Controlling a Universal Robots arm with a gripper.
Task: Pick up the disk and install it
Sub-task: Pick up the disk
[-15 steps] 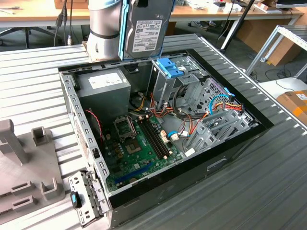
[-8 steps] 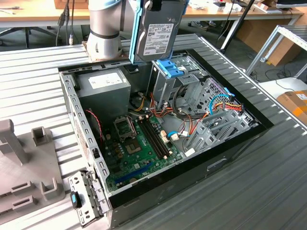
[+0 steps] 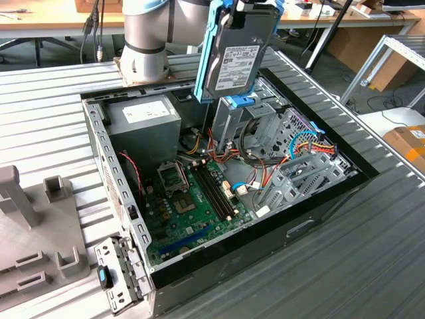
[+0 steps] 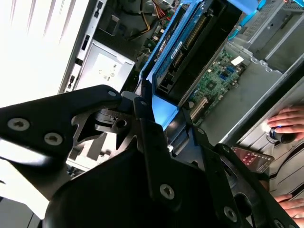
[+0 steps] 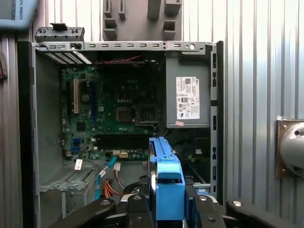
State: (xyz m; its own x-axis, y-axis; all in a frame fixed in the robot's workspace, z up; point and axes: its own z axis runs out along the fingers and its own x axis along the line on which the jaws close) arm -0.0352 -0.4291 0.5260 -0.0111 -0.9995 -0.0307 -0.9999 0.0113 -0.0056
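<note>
**Above the open computer case (image 3: 106, 166), the disk (image 3: 239, 56) held on edge**

The disk was grasped by its blue carrier frame in the clenched hand (image 5: 168, 202), as shown in both wrist views. It was held upright, apart from the motherboard (image 3: 192, 199) and just over the grey drive cage (image 3: 229, 126), probably to line up edgewise with the cage.

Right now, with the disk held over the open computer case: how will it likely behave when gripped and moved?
The disk is probably rigid: held on edge by the gripper, it shows no sag. Its grey metal body suggests weight for its size. Its smooth blue plastic frame might slip in the grip.
</note>
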